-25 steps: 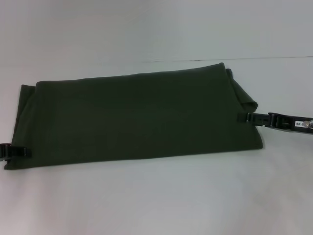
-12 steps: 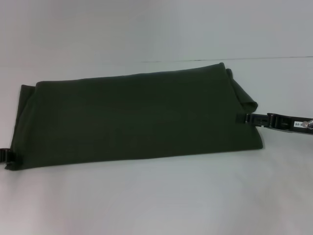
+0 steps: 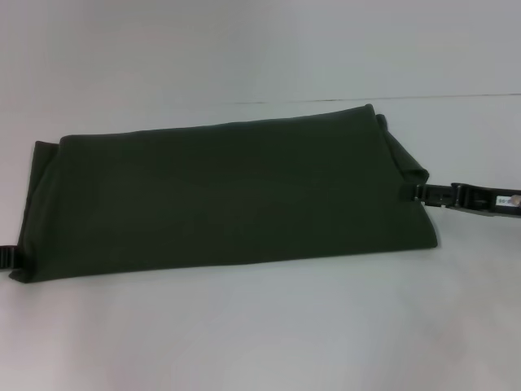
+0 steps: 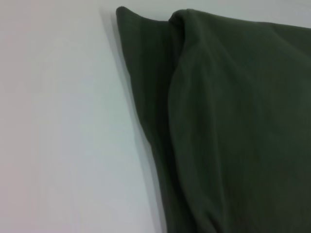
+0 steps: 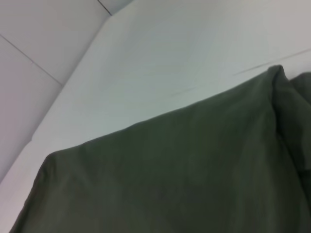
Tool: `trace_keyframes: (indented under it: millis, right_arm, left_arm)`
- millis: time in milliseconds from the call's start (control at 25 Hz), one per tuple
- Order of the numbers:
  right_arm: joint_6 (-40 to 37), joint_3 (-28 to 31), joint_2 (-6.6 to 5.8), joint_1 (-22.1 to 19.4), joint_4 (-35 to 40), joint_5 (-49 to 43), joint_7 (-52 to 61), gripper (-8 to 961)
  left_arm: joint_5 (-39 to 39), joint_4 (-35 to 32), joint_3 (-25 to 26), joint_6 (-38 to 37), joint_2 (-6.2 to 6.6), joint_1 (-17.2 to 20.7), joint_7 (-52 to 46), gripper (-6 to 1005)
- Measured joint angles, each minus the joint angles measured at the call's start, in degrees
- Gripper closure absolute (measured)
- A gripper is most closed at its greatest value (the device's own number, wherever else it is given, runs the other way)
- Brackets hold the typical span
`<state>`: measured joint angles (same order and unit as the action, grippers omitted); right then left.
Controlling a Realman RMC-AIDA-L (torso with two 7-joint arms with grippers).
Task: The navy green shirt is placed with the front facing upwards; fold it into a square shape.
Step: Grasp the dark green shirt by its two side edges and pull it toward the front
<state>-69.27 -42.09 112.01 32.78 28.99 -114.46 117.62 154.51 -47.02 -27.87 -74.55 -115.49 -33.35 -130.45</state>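
Observation:
The navy green shirt (image 3: 228, 195) lies on the white table (image 3: 260, 334) as a long flat band, plain side up, with no lettering showing. A loose fold of cloth bulges at its right end (image 3: 407, 163). My left gripper (image 3: 8, 257) shows only as a black tip at the band's near left corner, at the picture's edge. My right gripper (image 3: 413, 193) sits low at the right end, its tip just at the cloth's edge. The wrist views show only the shirt (image 4: 233, 121) (image 5: 170, 179), with no fingers of their own.
Bare white tabletop surrounds the shirt in front and behind. A thin seam line (image 3: 366, 100) runs across the table's far right part. The right wrist view shows the table's far edge meeting pale wall panels (image 5: 43, 43).
Both grippers have drawn outward from the shirt: the left one slid left until almost out of the picture, the right one shifted slightly right off the cloth. The shirt has stayed still.

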Motion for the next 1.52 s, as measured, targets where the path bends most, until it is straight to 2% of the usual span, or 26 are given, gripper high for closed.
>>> trace_keyframes:
  millis: [120, 280, 400, 600, 800, 1080, 1520]
  right_arm:
    - [-4.01, 0.00, -1.23, 0.87, 4.89, -4.90, 8.40, 118]
    - [-11.74, -0.06, -2.77, 4.06, 15.59, -17.46, 24.96, 120]
    - [-15.34, 0.19, -3.03, 8.10, 19.57, -27.91, 32.78, 121]
    - [-15.09, -0.52, -0.91, 14.02, 17.31, -40.66, 35.38, 119]
    - [-10.99, -1.70, 0.82, 15.43, 13.28, -42.82, 35.27, 120]
    - [-6.87, -2.25, 1.65, 15.62, 9.34, -42.94, 35.02, 121]
    - [-2.84, -2.44, 3.29, 15.71, 7.86, -42.91, 34.89, 145]
  left_arm:
    - [0.00, 0.00, 0.00, -0.17, 0.04, -0.20, -0.02, 999]
    - [-0.01, -0.04, 0.00, -0.45, 0.14, -0.40, -0.03, 996]
    - [0.00, -0.10, 0.02, -0.52, 0.20, -0.48, -0.03, 994]
    - [-0.24, -0.09, 0.00, -0.56, 0.04, -0.54, 0.15, 990]
    - [-0.21, -0.02, 0.12, -0.59, 0.02, -0.50, 0.32, 987]
    - [-0.19, 0.00, 0.07, -0.44, 0.04, -0.48, 0.51, 982]
    - [-0.33, 0.09, 0.00, -0.34, -0.01, -0.48, 0.59, 974]
